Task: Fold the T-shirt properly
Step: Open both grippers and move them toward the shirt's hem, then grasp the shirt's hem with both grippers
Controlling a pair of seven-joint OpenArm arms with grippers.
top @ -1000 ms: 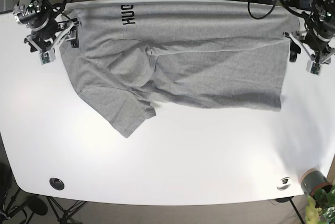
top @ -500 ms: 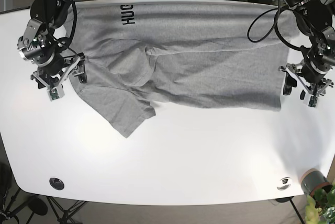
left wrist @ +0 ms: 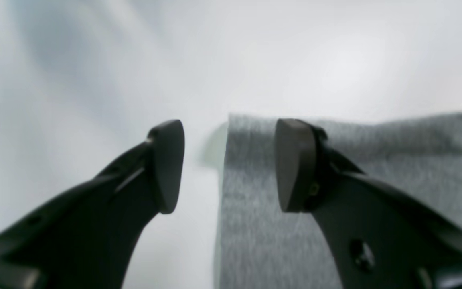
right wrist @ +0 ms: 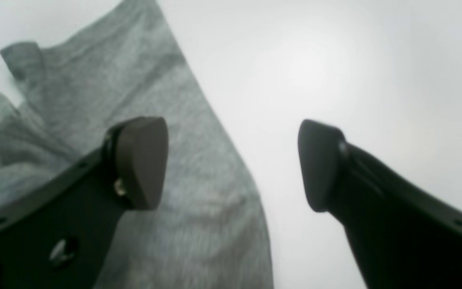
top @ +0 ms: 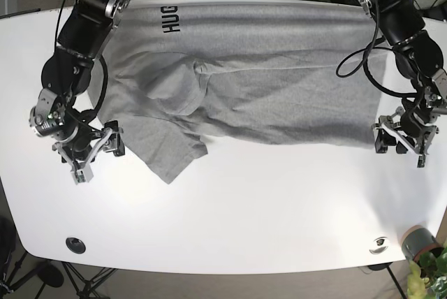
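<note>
Having slid nearer along T-shirt [top: 244,82] edges, left pincer [top: 398,142] part open and right pincer [top: 98,152] wide, both empty

The only readable text is on the shirt [top: 244,89]: black block letters "HUG" [top: 171,19] near its top edge in the base view, running sideways and cut off by the fold, so any further letters are hidden. Both wrist views show plain grey cloth with no lettering.
</note>
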